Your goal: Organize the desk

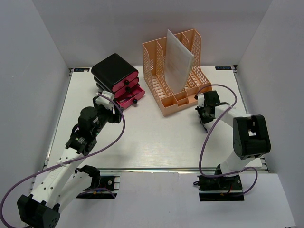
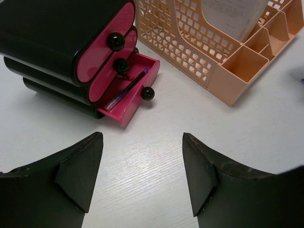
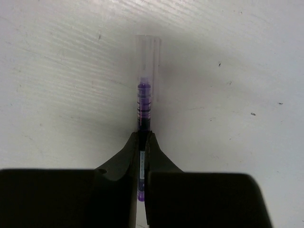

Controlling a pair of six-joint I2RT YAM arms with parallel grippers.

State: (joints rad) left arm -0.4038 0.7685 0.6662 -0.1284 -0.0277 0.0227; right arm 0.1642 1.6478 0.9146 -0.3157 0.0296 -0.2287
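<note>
Right gripper (image 3: 143,138) is clamped on a purple pen (image 3: 144,99), fingers pinched tight on the barrel. The pen lies flat on the desk (image 1: 156,142), right side, just in front of the rack (image 1: 175,71). Its long axis runs straight out between the fingers, in line with the gripper, clear cap end pointing away. Can't tell how much barrel sits behind the pinch.

Left gripper (image 2: 141,142) is spread wide and holds nothing. It hovers over the desk facing the drawer unit (image 1: 115,78). The bottom drawer (image 2: 128,111) is pulled out with a second pen (image 2: 128,89) inside.

My read: that drawer is the likely target. It lies across the desk to the left, nearer the left arm. The rack's front bins (image 1: 183,98) are the closer drop. Either way the pen needs a lift first.
</note>
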